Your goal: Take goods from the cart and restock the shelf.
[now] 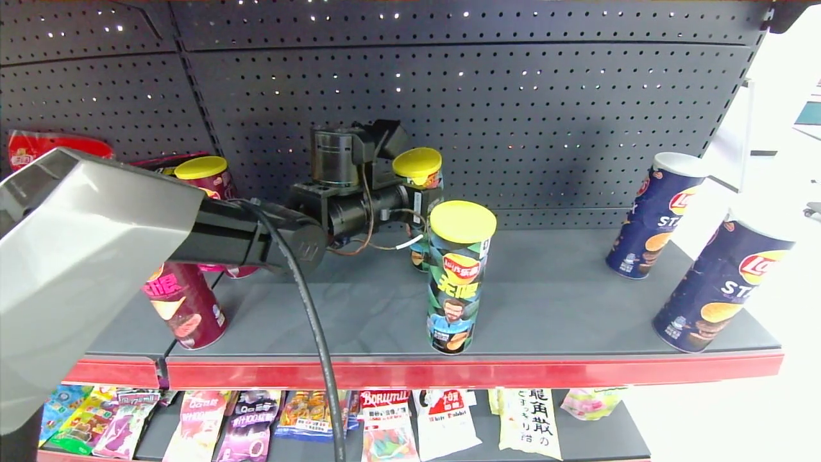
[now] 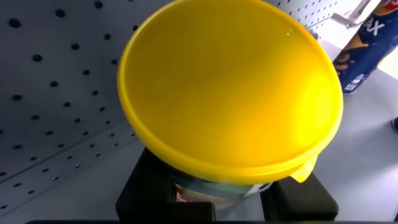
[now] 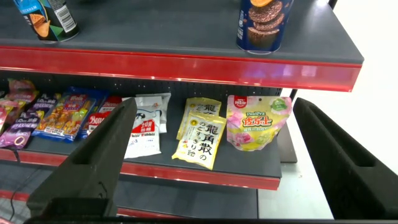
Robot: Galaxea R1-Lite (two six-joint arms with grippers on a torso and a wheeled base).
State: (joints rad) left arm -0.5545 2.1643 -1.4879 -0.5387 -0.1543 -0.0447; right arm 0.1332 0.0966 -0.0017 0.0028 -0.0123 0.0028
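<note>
The left gripper (image 1: 420,215) clamps a chip can (image 2: 230,87) that stands upright between its fingers, long axis vertical, yellow lid up, on the grey shelf (image 1: 551,295), with the pegboard wall (image 1: 513,115) just beyond. The right gripper (image 3: 214,106) gapes empty.

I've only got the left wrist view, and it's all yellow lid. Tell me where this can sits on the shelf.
Observer: The head view shows the left claw shut on the held can near the back of the grey shelf, just behind a second yellow-lidded green can that stands near the front edge.
Operator: Now report the right claw.
Observer: The right claw is open, low in front of the lower shelf, facing a yellow sachet and a pink pouch.
</note>
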